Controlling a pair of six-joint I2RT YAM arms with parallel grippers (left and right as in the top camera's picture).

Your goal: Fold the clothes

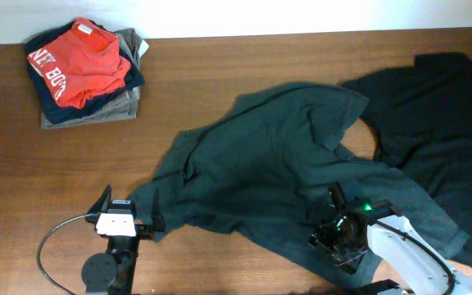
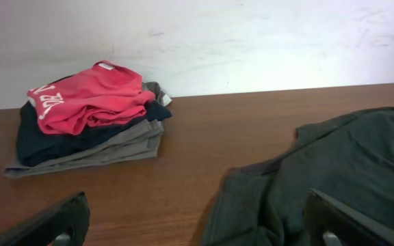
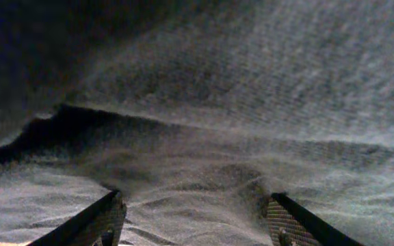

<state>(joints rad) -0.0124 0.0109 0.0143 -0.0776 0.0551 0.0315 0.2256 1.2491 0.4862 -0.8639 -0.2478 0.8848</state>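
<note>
A dark green shirt point(image 1: 277, 164) lies crumpled across the table's middle; it also shows in the left wrist view point(image 2: 334, 171). A black garment point(image 1: 441, 106) lies spread at the right. My left gripper point(image 1: 125, 215) is open at the shirt's lower-left corner, raised above the table with nothing between its fingers point(image 2: 197, 225). My right gripper point(image 1: 338, 225) is open and pressed down on the green shirt's lower part, with rumpled cloth point(image 3: 197, 137) between its fingers point(image 3: 193, 219).
A stack of folded clothes point(image 1: 84, 74) with a red garment on top sits at the back left, also seen in the left wrist view point(image 2: 87, 116). A white wall runs behind the table's far edge.
</note>
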